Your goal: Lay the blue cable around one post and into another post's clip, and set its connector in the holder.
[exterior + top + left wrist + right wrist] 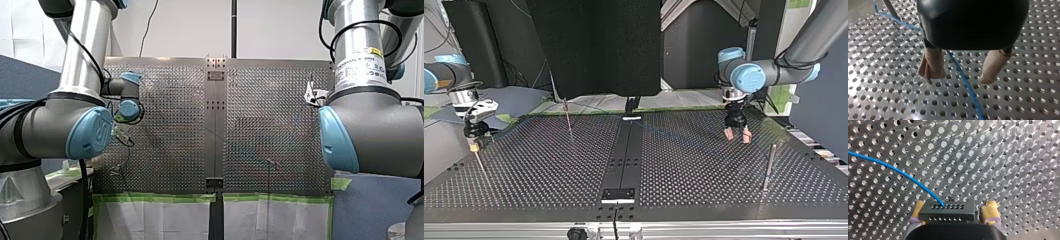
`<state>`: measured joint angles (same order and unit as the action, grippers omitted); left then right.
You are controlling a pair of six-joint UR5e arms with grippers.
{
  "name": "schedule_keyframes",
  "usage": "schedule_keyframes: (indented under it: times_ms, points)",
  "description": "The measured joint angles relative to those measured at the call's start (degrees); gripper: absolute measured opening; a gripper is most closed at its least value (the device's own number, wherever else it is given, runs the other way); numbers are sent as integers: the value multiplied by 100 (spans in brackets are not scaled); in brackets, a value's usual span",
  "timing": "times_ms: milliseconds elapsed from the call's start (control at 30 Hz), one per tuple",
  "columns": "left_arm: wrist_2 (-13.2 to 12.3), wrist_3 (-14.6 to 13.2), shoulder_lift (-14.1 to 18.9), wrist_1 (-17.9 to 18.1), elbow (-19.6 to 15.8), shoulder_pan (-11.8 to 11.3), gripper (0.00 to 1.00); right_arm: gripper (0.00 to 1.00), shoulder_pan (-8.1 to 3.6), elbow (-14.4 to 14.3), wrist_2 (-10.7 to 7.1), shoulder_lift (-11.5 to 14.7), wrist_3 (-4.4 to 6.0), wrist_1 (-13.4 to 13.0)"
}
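The blue cable point(965, 80) lies on the perforated table and runs between the two beige fingers point(931, 66) of my left gripper point(960, 75), which is open just above it. A slanted post point(889, 7) stands where the cable bends, beyond this gripper. In the right wrist view the cable point(898, 171) ends in a black connector block point(948, 212) with rows of holes. My right gripper point(954, 216) is closed on the block, its yellow pads point(990, 212) on either side. In the top view my left gripper point(736, 134) hangs at the right, my right gripper point(472, 141) at the left.
The top view shows a thin post point(568, 117) at the back left, a metal post point(769, 167) at the right and a slim rod point(480, 164) under my right gripper. A black centre strip point(624, 165) carries a small black plate point(619, 195) near the front edge.
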<state>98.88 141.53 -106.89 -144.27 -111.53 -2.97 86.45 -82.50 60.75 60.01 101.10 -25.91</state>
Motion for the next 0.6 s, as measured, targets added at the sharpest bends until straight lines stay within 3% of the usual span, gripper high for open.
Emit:
schedule_keyframes:
  times_ms: [500,600]
  points:
    - [745,-296,346,130,-267,83,100,100,0,0,0,0,0,0]
    - [761,-325,457,162,-367,135,100,100,0,0,0,0,0,0]
